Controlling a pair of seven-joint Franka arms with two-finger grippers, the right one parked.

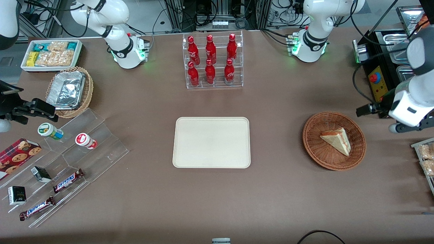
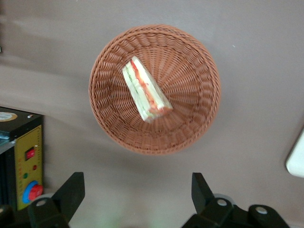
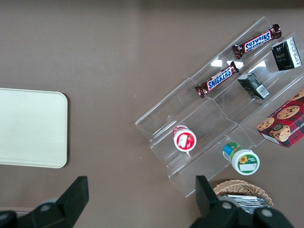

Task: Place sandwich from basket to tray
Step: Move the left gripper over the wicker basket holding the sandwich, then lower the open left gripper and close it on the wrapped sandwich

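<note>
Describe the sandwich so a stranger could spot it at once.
Find the cream tray mid-table; toward the working arm's end sits a reddish-brown basket. The sandwich lies in it, the only pale wedge, with red and green filling. The open gripper hovers above, beside it.

gripper [image 2: 134, 192]: fingers' bases cut by wrist frame edge; in front view too small to tell
tray [image 2: 297, 156]: only a corner shows in left wrist view
sandwich [image 2: 145, 90]: filling blurred

6 red bottles [image 1: 211, 61], 2 Snickers bars [image 1: 67, 180]
</note>
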